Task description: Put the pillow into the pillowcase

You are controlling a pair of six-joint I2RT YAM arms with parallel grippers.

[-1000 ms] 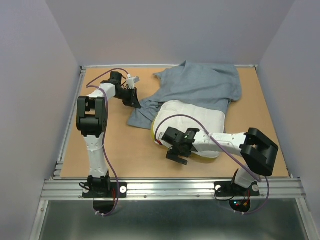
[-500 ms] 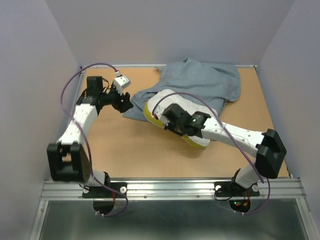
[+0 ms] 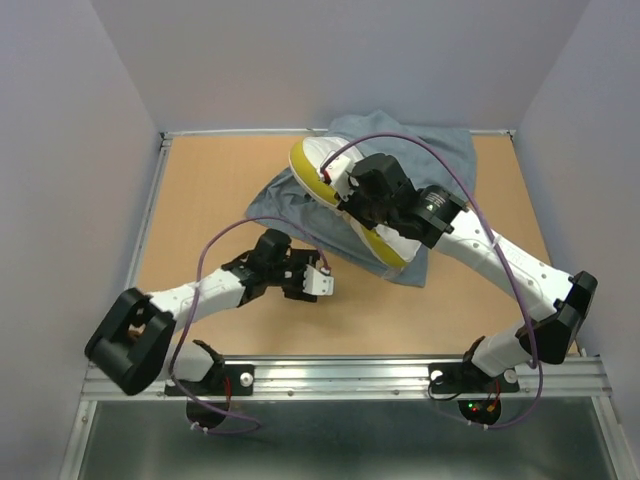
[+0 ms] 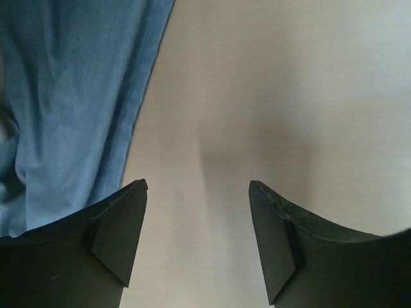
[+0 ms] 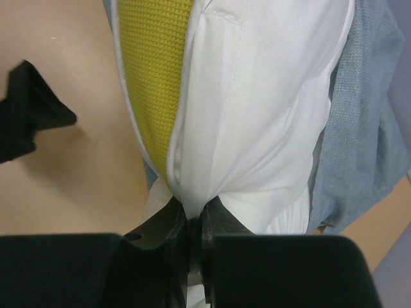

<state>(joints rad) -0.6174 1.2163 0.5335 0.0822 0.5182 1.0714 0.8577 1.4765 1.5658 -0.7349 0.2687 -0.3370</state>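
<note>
- Right end effector: pressed together, pinching the pillow beside its yellow band.
- Pillow: over the pillowcase, far centre of the worktop; long axis far-left to near-right.
- Left end effector: spread, empty, just in front of the pillowcase edge, so likely the nearer arm.

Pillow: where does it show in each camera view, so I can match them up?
Top external: pillow far centre, over the pillowcase, partly hidden by the right end effector.
Left wrist: not in it; only pillowcase at left.
Right wrist: fills the centre, yellow band left, pinched in the right end effector.
Shared landmark: the grey-blue pillowcase.
</note>
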